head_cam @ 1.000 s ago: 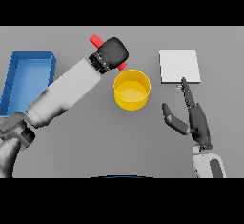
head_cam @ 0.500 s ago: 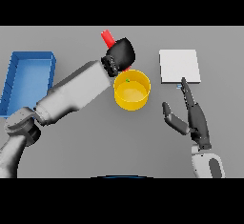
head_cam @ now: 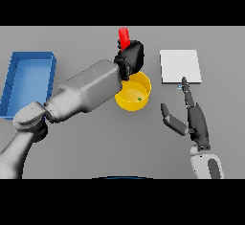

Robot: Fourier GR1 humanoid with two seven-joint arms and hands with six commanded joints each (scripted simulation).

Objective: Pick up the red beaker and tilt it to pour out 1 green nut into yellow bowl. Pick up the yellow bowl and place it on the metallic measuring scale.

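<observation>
From the head view, the left hand [head_cam: 130, 59] is wrapped tight around the red beaker [head_cam: 124, 38] just above the yellow bowl [head_cam: 133, 92], likely so the green nut [head_cam: 139, 98] lands inside, while the right hand [head_cam: 194, 118] waits with straight fingers near the measuring scale [head_cam: 180, 66].

A plain grey counter [head_cam: 95, 147] fills the whole view, smooth and matte, with no visible edge, wall, floor or window. The light is soft and even, casting only faint shadows on the surface. At 9 o'clock a shallow blue rectangular tray [head_cam: 14, 73] with raised walls lies flat on the counter, its long side running away from the viewer.
</observation>
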